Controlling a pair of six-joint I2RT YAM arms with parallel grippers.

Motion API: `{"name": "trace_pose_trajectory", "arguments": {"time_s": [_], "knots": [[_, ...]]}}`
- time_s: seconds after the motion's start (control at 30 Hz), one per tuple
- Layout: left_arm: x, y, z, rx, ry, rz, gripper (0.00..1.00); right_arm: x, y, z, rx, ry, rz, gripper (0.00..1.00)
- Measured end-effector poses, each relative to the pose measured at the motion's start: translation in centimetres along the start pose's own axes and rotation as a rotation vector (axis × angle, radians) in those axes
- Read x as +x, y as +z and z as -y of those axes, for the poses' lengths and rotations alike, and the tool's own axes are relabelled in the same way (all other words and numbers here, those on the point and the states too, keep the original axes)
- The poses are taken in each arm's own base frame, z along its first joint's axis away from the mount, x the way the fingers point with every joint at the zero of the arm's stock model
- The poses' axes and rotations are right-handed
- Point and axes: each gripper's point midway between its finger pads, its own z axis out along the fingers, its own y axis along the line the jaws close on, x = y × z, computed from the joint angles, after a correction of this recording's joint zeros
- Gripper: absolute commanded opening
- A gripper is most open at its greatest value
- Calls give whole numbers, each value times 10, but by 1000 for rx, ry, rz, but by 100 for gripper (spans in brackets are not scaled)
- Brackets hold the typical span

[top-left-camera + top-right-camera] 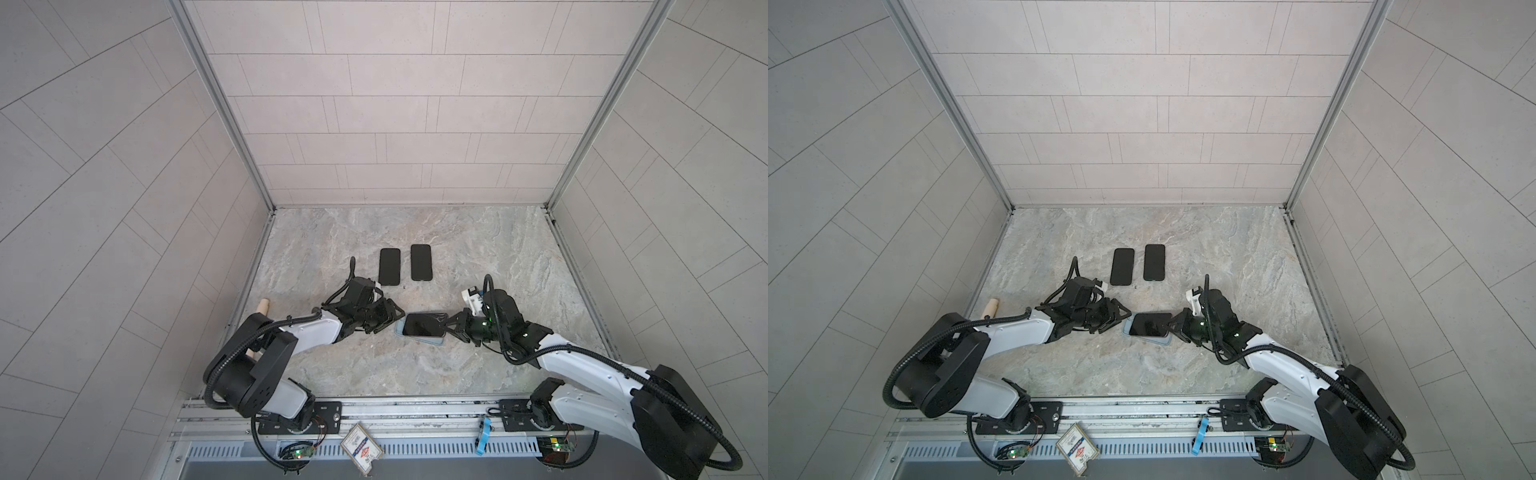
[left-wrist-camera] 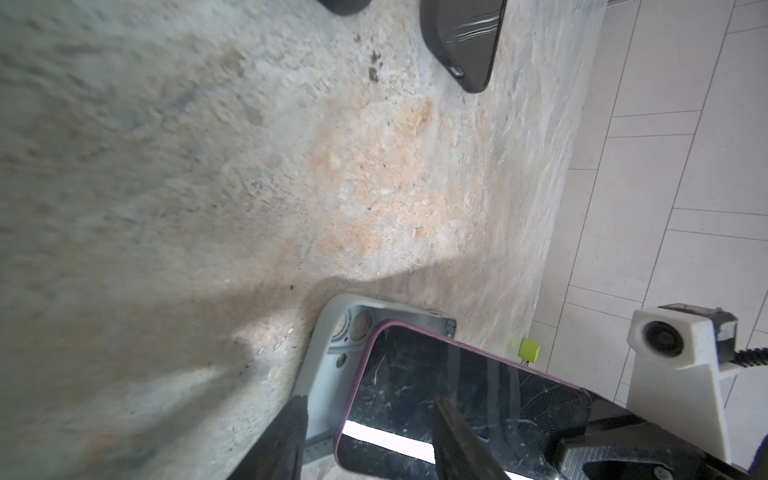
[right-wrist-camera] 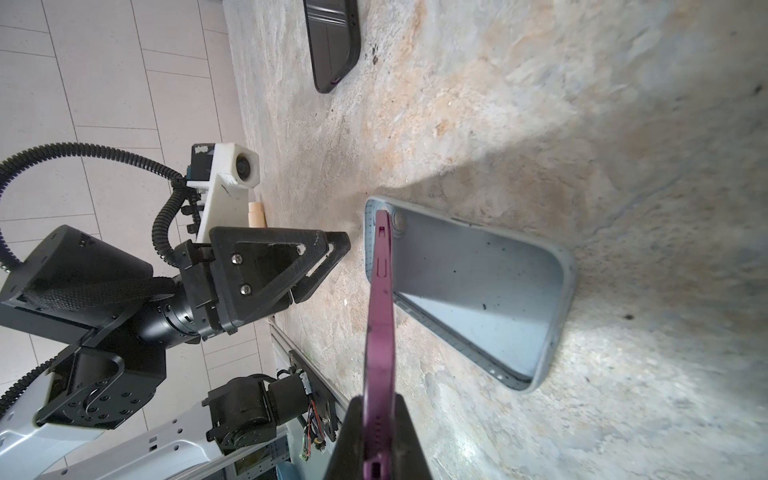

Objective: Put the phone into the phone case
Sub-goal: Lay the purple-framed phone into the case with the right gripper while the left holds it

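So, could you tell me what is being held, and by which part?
The right gripper pinches the phone by the short end nearest its arm, fingers on screen and back; the left gripper, open, holds nothing.

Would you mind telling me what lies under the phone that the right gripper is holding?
The pale blue case lies open side up beneath the phone, empty inside in the right wrist view. In both top views the phone hides most of it; only its rim shows.

Phone [image 2: 415, 386] with glossy black glass, finely scratched, and a matt purple metal-looking edge, case [image 3: 478, 291] matt pale-blue, soft-looking plastic, table [image 1: 457, 249] rough, matt marbled stone look, arm shells [image 1: 316, 332] smooth white plastic, dowel [image 1: 263, 308] bare wood, frame posts [image 1: 224, 104] brushed metal.
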Motion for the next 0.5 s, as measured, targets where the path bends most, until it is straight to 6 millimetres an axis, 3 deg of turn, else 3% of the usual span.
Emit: {"name": "trace_pose_trajectory", "arguments": {"time_s": [0.5], "knots": [[2,7,-2,9,-11,-20,55,-4,13,1,22,10,-46,0]]}}
